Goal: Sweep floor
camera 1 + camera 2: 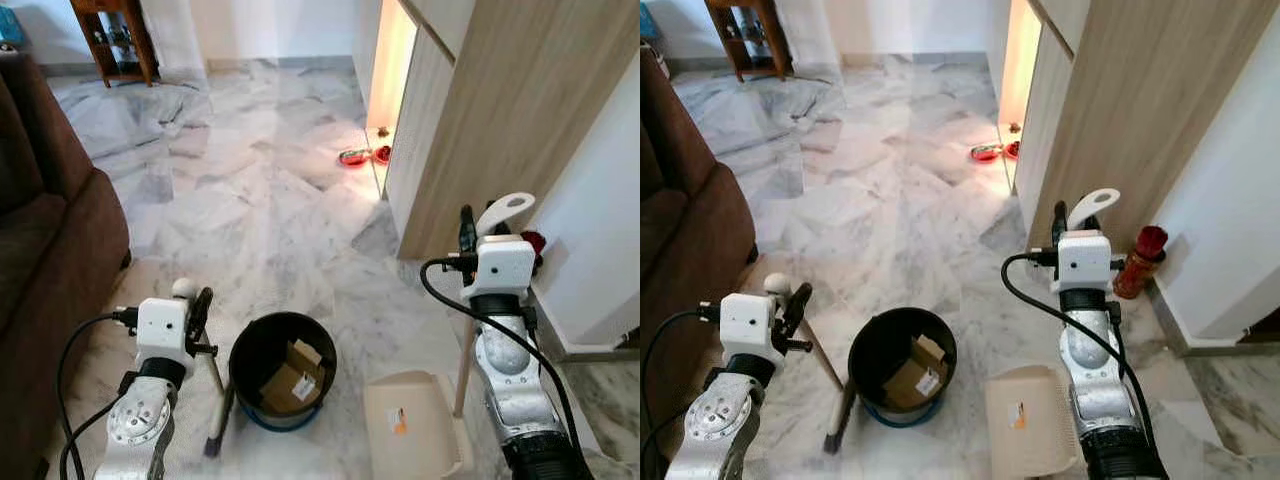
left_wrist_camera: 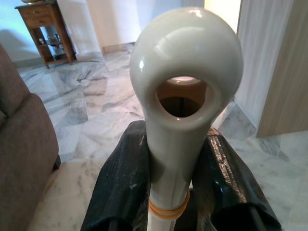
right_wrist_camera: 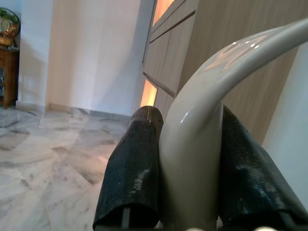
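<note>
both raised: left end effector [image 2: 178, 192] grips broom [image 2: 185, 96], right end effector [image 3: 190, 187] perhaps dustpan handle [image 3: 202, 144].

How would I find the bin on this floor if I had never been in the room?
Start at the brown sofa on the robot's left and look across the marble floor just ahead of the robot. Between its two arms stands a round black waste bin, with a cream dustpan beside it. It is the only dark, open-topped container there, and a cardboard box lies inside it.

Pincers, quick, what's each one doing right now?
Left pincer: closed on the broom handle.
Right pincer: closed on the dustpan handle.
</note>
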`<state>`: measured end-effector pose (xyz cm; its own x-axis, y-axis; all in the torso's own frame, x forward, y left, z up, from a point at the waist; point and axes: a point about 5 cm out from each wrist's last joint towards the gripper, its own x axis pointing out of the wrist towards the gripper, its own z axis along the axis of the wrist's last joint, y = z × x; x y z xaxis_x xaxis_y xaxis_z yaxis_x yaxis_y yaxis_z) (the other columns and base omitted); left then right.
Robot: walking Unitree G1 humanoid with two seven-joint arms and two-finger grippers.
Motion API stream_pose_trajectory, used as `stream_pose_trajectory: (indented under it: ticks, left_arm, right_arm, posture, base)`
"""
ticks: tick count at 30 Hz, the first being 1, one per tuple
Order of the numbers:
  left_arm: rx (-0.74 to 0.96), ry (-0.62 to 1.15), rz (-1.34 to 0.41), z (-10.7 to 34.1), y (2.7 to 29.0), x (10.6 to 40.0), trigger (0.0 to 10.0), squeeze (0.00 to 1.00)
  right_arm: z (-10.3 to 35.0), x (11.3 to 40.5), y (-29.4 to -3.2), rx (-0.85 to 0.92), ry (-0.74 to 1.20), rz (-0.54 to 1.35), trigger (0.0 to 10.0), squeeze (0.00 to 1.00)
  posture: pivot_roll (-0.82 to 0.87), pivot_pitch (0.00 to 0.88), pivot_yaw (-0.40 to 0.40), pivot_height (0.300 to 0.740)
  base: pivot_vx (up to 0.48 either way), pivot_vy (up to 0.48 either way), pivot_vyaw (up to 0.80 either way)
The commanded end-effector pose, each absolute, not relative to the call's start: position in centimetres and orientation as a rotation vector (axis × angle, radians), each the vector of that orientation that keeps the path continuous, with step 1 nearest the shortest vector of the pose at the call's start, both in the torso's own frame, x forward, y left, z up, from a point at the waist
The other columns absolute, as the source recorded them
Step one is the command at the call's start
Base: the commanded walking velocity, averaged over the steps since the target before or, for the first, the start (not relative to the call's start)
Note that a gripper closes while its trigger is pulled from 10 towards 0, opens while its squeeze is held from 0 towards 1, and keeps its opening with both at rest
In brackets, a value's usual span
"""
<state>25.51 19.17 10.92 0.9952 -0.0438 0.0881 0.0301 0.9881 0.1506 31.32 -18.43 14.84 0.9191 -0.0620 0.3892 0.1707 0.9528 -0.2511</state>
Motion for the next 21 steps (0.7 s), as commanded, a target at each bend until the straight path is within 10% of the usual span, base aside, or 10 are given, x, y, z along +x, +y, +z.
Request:
stream_pose_trajectory:
  ticks: [1,21]
  left_arm:
    - [0.16,-0.144,-0.051,11.78,19.03,25.49,10.0,0.0]
    - [0.158,-0.146,-0.055,11.74,18.9,25.39,10.0,0.0]
  right_arm:
    - [15.15,31.41,-18.6,-0.292,-0.405,-0.123,10.0,0.0]
    - [14.98,31.43,-18.44,-0.291,-0.405,-0.111,10.0,0.0]
  posture:
    - [0.0,0.092,0.005,0.74]
    - [0.0,0.069,0.009,0.74]
  base:
    - [-0.304,0.0,0.0]
    - [-0.308,0.0,0.0]
